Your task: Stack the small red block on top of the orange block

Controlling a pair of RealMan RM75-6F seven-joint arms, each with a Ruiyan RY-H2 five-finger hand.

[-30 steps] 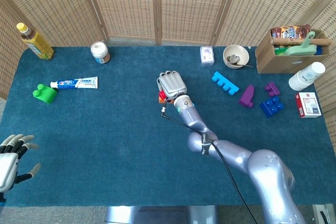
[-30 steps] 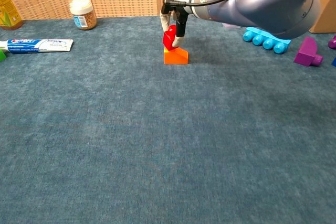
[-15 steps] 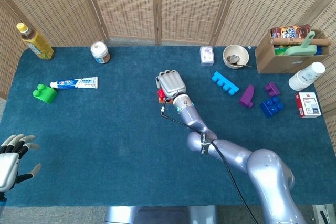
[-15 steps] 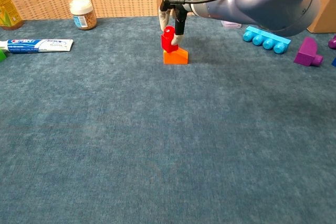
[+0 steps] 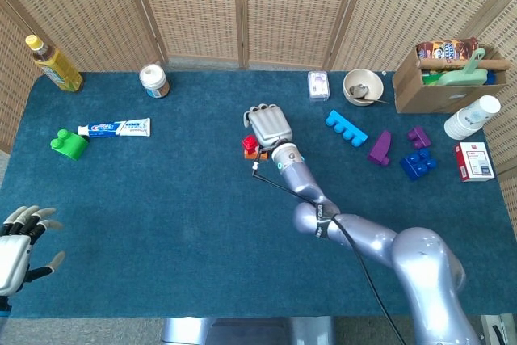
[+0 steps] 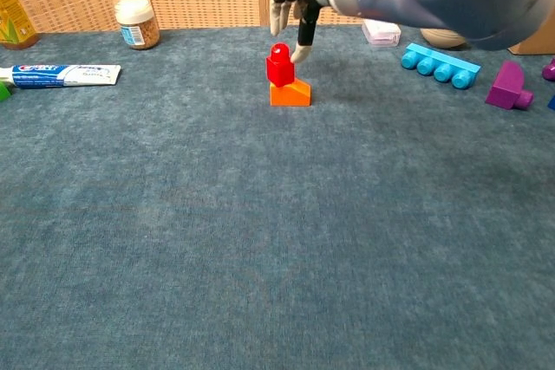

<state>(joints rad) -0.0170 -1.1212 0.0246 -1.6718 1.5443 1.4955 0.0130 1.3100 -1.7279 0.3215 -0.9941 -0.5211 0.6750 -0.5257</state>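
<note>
The small red block stands upright on the lower step of the orange block near the table's middle; both also show in the head view, red block over orange block. My right hand hovers just behind and above them, holding nothing, its fingers hanging down beside the red block's right side and slightly apart from it. My left hand stays at the near left corner with its fingers spread and nothing in it.
A toothpaste tube, a green block, a jar and a bottle lie to the left. On the right are a cyan block, purple blocks, a blue block, a bowl and a cardboard box.
The right hand set the tilted red block upright on the orange block, let go and lifted up and to the right. The left hand has not moved.
</note>
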